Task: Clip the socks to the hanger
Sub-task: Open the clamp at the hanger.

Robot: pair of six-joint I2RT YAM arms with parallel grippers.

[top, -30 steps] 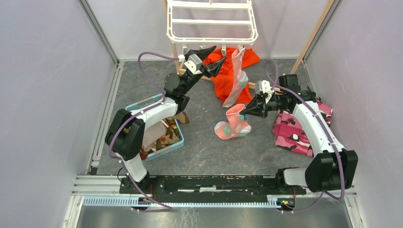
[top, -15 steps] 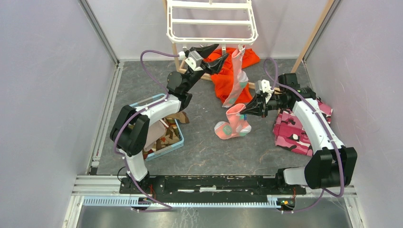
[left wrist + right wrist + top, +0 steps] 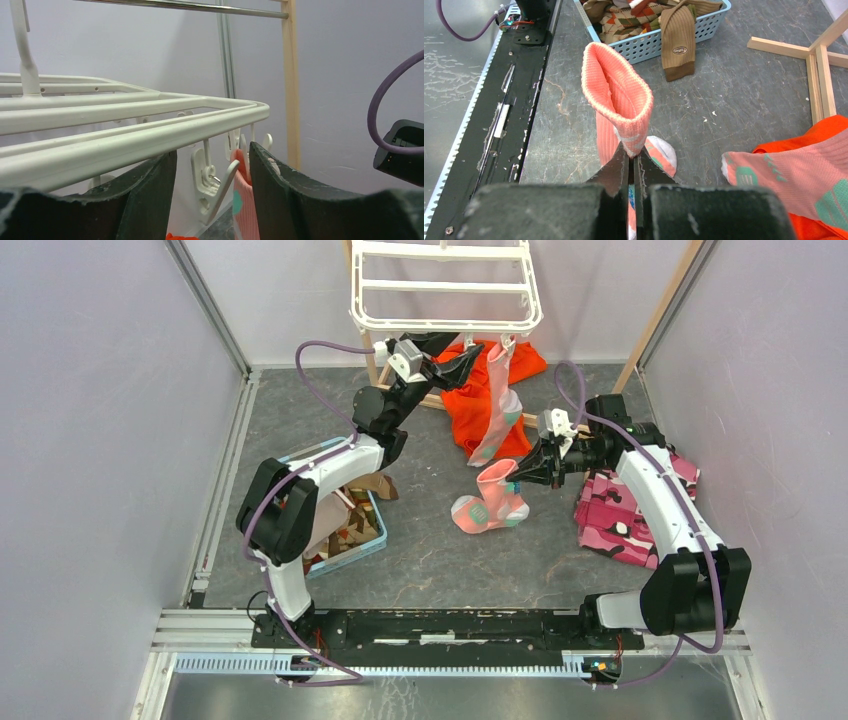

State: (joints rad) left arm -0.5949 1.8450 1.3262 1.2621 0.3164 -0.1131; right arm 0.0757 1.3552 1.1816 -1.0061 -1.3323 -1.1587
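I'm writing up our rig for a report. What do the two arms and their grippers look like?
The left arm and right arm match: white links between bulky black joint housings. A purple cable loops loosely off each. The left gripper and right gripper each have two black, tapered, wedge-shaped fingers, with a small white block behind them.

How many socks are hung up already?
Done: one pink sock hangs clipped to the hanger. In hand: the right fingers pinch a second sock by its cuff; the open left fingers sit by an empty clip. Left: clipping that one, plus the socks in the basket.
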